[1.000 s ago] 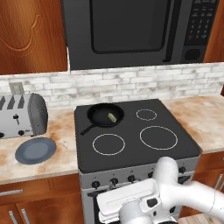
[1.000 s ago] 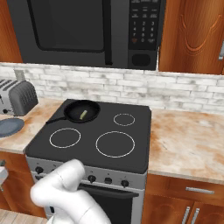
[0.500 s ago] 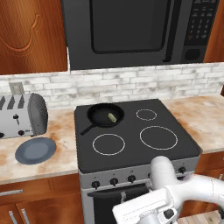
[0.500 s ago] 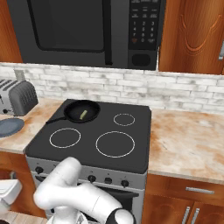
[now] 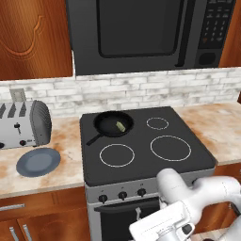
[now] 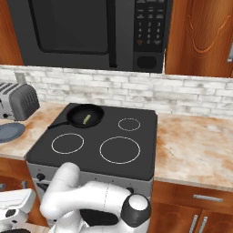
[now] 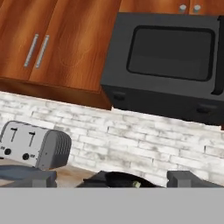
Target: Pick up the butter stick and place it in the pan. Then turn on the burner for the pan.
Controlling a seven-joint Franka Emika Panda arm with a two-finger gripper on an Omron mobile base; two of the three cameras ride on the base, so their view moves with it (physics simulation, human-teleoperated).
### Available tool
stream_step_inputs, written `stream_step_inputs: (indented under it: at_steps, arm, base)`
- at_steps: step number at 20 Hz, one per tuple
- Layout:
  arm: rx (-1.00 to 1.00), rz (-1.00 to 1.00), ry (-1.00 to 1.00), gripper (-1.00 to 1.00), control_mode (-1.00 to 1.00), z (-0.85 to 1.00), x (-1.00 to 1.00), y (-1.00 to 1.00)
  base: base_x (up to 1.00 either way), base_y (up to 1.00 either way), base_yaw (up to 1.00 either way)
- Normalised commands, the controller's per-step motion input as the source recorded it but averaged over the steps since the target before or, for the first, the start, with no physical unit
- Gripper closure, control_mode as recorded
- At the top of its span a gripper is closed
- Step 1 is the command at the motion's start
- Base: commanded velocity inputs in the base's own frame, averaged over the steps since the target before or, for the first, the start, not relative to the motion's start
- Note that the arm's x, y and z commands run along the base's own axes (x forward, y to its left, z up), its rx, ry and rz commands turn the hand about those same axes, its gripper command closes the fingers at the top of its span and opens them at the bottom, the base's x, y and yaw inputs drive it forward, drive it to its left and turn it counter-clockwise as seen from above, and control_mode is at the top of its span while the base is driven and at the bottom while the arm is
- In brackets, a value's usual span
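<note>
1. My arm has stayed low in front of the stove (image 5: 141, 155) over the last second; the butter stick (image 5: 120, 126) lies inside the pan (image 5: 113, 123), so I judge the first half done.
2. That leaves the burner. The pan sits on the stove's back-left ring, so I'm after the knob (image 5: 103, 198) for that ring, on the front panel just above my arm.
3. My hand (image 7: 109, 181) points up at the stove's back; two dark finger tips (image 7: 33, 178) stand well apart at the bottom of the hand view, nothing between them, so it's spread and empty.
4. The pan's black handle runs from the rim toward the stove's front-left corner.
5. Left of the stove, on the speckled worktop (image 5: 61, 141), sit a silver toaster (image 5: 23, 124) and a blue-grey plate (image 5: 38, 161). More bare worktop runs right of the stove.
6. Above the stove hangs a black microwave (image 5: 150, 33), wooden cabinets (image 5: 33, 37) either side, white brick behind.
</note>
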Motion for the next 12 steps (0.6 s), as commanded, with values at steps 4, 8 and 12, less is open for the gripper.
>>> stream_step_inputs:
  at_steps: [4, 8, 12]
  arm:
    - [0.08, 0.0, -0.09, -1.0, -1.0, -0.33, 0.08, 0.0]
    - [0.14, -0.03, -0.05, -1.0, -1.0, -0.29, 0.04, 0.0]
    - [0.13, -0.08, -0.01, -1.0, -1.0, -0.04, 0.15, 0.08]
  base:
    - [0.0, 0.0, 0.0]
    - [0.0, 0.0, 0.0]
    - [0.0, 0.0, 0.0]
